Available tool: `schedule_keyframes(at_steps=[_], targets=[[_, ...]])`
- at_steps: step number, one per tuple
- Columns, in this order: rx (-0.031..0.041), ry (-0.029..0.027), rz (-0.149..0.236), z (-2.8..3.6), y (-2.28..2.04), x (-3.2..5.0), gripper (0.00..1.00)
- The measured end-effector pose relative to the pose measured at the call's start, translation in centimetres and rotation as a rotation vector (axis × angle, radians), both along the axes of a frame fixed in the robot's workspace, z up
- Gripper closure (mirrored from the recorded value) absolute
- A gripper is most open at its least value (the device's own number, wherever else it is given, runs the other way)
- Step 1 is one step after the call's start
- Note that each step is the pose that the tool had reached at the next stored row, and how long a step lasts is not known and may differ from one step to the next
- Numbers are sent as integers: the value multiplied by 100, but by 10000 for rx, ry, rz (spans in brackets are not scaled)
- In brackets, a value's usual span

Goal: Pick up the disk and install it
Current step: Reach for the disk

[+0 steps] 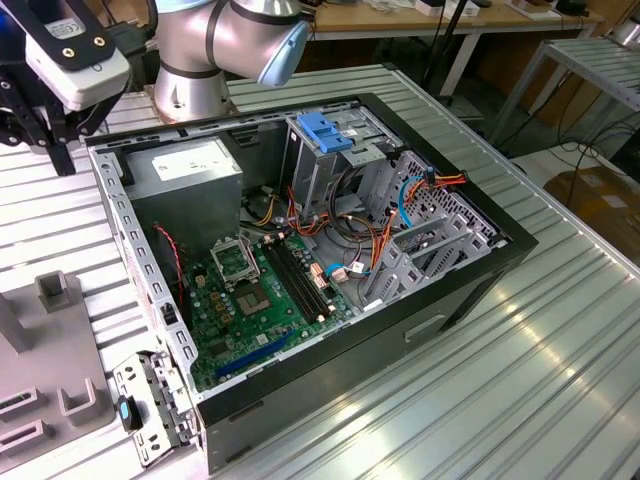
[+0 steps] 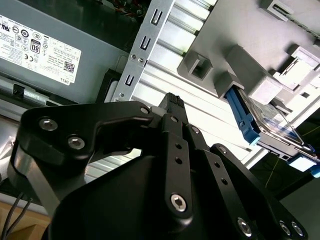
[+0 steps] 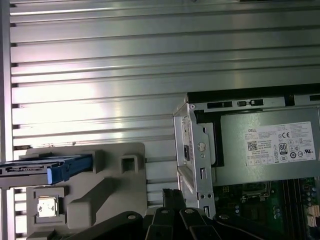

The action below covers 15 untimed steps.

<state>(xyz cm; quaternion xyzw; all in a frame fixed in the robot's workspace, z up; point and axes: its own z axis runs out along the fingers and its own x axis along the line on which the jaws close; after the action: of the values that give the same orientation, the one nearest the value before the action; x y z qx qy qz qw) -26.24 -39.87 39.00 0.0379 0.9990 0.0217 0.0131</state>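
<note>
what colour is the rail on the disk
Bright blue, clearest on the disk in the second wrist view.

There is one black robot claw (image 2: 171, 102). Near the claw is one open black metal computer box (image 1: 400, 340). Inside it are one big grey metal box with a white sticker (image 3: 270, 160), one flat green board (image 1: 250, 310) and one blue plastic latch (image 1: 328, 133). Also near the claw is one grey plastic holder (image 3: 100, 195), and it holds one flat grey disk with a blue plastic frame (image 3: 55, 169).
</note>
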Motion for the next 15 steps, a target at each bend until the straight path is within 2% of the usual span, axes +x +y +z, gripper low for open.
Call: schedule_keyframes(at_steps=[15], targets=[[0,1,0,-9,0,-107,89]])
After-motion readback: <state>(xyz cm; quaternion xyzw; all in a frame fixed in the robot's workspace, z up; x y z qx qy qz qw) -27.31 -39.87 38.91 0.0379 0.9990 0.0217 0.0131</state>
